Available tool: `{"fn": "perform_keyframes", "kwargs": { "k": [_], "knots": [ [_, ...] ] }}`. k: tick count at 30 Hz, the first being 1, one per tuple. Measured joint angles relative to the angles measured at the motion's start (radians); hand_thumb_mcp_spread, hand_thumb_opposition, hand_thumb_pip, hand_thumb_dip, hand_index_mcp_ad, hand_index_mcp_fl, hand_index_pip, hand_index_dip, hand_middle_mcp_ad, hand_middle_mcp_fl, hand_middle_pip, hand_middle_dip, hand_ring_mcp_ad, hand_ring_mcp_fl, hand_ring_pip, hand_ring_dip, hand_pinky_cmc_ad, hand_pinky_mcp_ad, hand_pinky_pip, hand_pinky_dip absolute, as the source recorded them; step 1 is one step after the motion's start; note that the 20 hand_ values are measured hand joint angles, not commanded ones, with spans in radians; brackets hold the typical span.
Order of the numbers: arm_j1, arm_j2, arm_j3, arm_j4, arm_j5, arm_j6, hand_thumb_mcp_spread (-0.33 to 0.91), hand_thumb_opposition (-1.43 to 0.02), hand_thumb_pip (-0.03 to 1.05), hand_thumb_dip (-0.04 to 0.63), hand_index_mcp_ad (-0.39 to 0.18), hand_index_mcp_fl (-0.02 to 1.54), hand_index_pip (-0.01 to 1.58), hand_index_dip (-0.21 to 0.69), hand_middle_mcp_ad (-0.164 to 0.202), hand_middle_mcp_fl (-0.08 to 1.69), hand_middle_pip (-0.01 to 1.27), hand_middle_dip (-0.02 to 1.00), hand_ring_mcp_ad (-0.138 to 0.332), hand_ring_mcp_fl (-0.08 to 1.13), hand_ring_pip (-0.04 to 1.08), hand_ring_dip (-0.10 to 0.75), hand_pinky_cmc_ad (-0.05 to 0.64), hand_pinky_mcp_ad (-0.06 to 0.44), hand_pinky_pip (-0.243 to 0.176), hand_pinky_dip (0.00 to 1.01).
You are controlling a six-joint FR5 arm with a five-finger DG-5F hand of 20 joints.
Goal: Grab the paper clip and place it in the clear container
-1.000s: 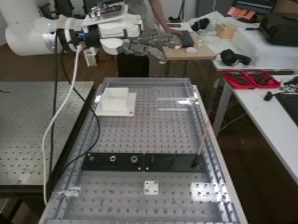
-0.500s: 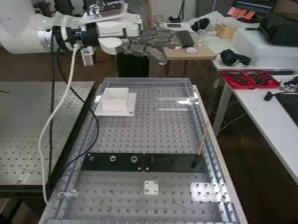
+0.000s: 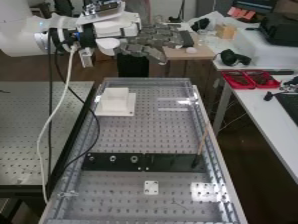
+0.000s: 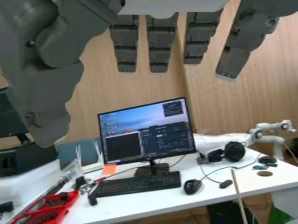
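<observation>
The dark grey mechanical hand (image 3: 158, 38) hangs empty, fingers extended, beyond the perforated metal bench's far edge (image 3: 149, 79); likely for clearance.

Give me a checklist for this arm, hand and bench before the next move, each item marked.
1. Hand open: ok, fingers straight.
2. Hand empty: ok, nothing between thumb and fingers.
3. Hand aimed down at the bench: not ok, the wrist view faces a monitor.
4. Hand away from the thin stick on the bench: ok.
5. Black cable off the bench: cannot tell.
6. Paper clip and clear container identified: cannot tell.
</observation>
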Motion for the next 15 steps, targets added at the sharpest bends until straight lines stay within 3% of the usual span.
{"fn": "perform_keyframes", "kwargs": {
  "k": [15],
  "knots": [
    [0.006, 0.011, -0.009, 0.006, 0.002, -0.002, 0.29, -0.72, 0.48, 0.204, -0.091, 0.19, 0.08, 0.194, 0.042, 0.11, 0.10, 0.19, 0.134, 0.02, 0.10, 0.075, 0.318, 0.265, -0.075, 0.53]
  ]
}}
